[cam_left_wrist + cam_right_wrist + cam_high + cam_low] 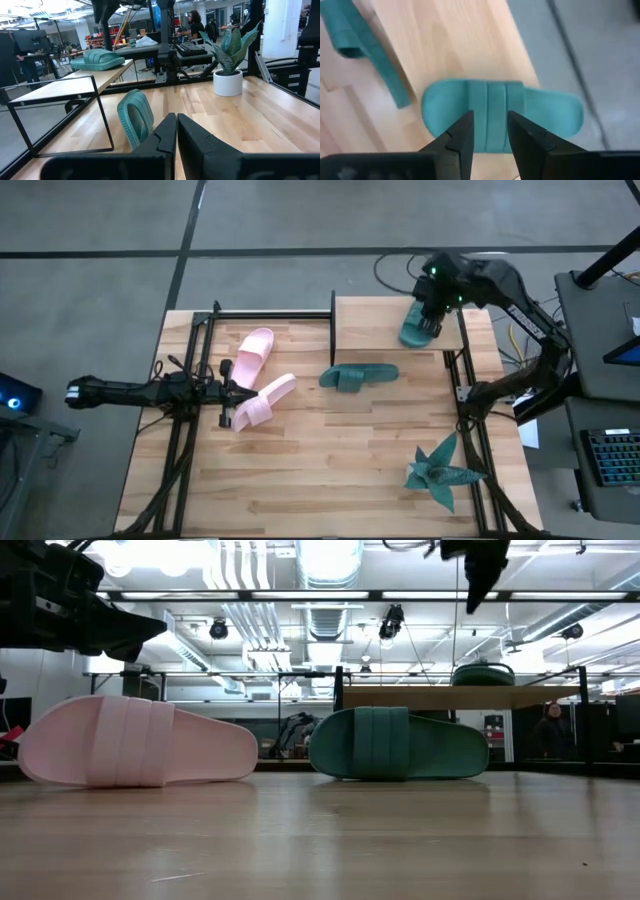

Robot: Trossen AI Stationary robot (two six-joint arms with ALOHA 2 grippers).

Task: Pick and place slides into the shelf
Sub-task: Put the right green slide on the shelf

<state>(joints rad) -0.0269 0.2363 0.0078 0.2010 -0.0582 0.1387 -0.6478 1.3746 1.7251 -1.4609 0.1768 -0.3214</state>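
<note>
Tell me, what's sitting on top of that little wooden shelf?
One teal slide lies flat on the shelf, with the right gripper just above it, fingers apart. The board directly under the slide is hidden.

shelf point(375, 322): one slide point(418, 328) on its right end (other slide point(358, 375) on tabletop point(330, 470) just before it)

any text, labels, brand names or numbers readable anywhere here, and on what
None can be read.
Teal slide on the shelf: no print shows.
Teal slide on the table, pink slides: no print shows.
Keyboard beside the table: key legends too small to read.
Room beyond the table, low and left wrist views: any signs there are too blurred to read.
</note>
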